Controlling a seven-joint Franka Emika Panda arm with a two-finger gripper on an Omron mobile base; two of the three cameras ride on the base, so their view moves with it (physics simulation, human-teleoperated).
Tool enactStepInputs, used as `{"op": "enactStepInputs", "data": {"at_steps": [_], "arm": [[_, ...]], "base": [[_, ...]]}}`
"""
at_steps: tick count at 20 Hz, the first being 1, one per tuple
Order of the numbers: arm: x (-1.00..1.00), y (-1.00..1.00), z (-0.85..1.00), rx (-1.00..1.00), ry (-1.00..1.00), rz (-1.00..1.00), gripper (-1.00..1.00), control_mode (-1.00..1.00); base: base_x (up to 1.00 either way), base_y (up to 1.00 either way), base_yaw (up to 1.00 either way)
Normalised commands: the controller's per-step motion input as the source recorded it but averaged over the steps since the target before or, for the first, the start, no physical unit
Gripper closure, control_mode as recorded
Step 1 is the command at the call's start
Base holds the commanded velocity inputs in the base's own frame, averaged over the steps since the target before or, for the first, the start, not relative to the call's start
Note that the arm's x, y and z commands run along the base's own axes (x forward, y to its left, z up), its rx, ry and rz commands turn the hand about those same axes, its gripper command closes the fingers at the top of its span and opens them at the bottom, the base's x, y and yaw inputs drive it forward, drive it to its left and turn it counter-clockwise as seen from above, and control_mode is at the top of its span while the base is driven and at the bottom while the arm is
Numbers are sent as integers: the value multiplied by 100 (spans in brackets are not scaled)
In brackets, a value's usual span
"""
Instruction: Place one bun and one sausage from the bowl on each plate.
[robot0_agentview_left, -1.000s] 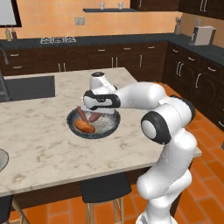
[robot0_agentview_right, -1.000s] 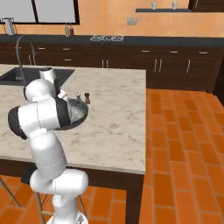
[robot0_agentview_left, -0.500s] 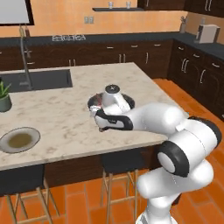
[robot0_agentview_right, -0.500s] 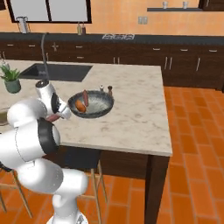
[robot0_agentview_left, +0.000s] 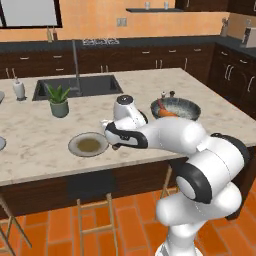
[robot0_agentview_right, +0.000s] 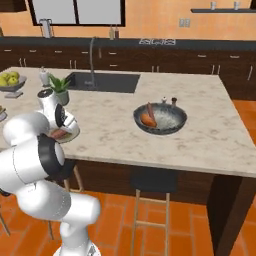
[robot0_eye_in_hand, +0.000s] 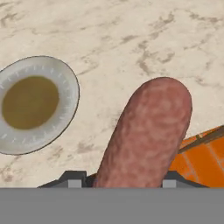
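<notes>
Wide dark blue-grey bowl (robot0_agentview_right: 160, 119) on marble surface (robot0_agentview_left: 30, 137), holding orange bun (robot0_agentview_right: 148, 119) and sausage. Grey-rimmed olive-brown plate (robot0_eye_in_hand: 33, 103) bare. Jaws clamped on reddish-brown sausage (robot0_eye_in_hand: 146, 135), hovering just beside plate near surface edge.

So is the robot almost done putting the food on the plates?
Not yet. The olive-brown plate is bare. The claw is shut on a sausage beside that plate. The bowl holds more food, so one bun and another sausage are left.
</notes>
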Motion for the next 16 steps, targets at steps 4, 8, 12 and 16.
{"op": "enactStepInputs", "data": {"at_steps": [4, 8, 12, 16], "arm": [[0, 0, 0, 0, 0, 0, 100, 100], [0, 0, 0, 0, 0, 0, 100, 100], [0, 0, 0, 0, 0, 0, 100, 100], [0, 0, 0, 0, 0, 0, 100, 100]], "base": [[-1, 100, 0], [5, 100, 0], [48, 92, -1], [85, 31, -4]]}}
